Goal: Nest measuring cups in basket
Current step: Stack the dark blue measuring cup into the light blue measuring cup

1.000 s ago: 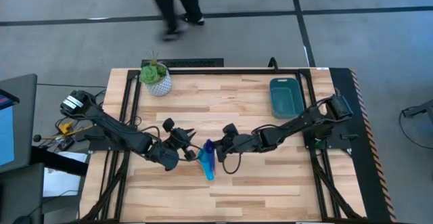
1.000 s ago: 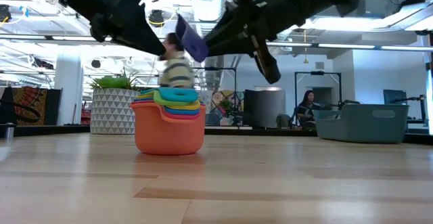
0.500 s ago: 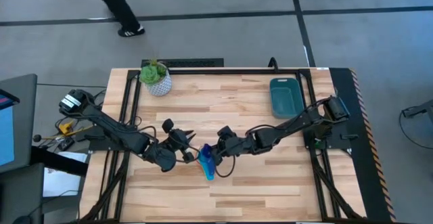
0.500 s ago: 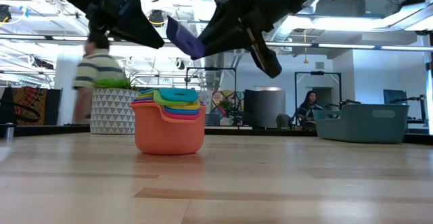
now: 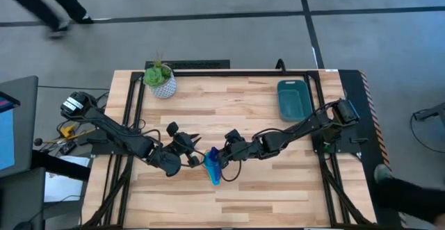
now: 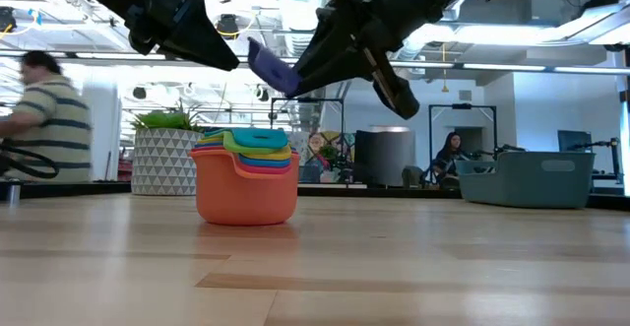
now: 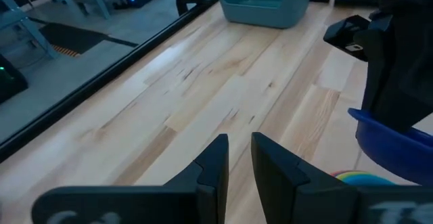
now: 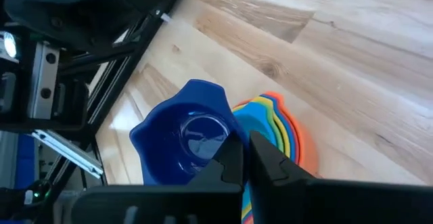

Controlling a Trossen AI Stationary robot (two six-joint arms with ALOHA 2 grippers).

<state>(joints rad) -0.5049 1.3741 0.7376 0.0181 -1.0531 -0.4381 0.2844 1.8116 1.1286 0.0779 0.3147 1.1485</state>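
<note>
stack [image 6: 246,173] top — blocked by right tool [image 6: 295,70] | basket [image 5: 293,99] surroundings — bare

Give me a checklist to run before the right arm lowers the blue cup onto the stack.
1. Right pincer shut on blue cup: ok.
2. Blue cup held clear above stack: ok.
3. Blue cup centred over stack: not ok, off to one side in the right wrist view.
4. Stack upright on table: ok.
5. Left pincer clear of stack: ok.
6. Stack in basket: not ok, far apart.
</note>
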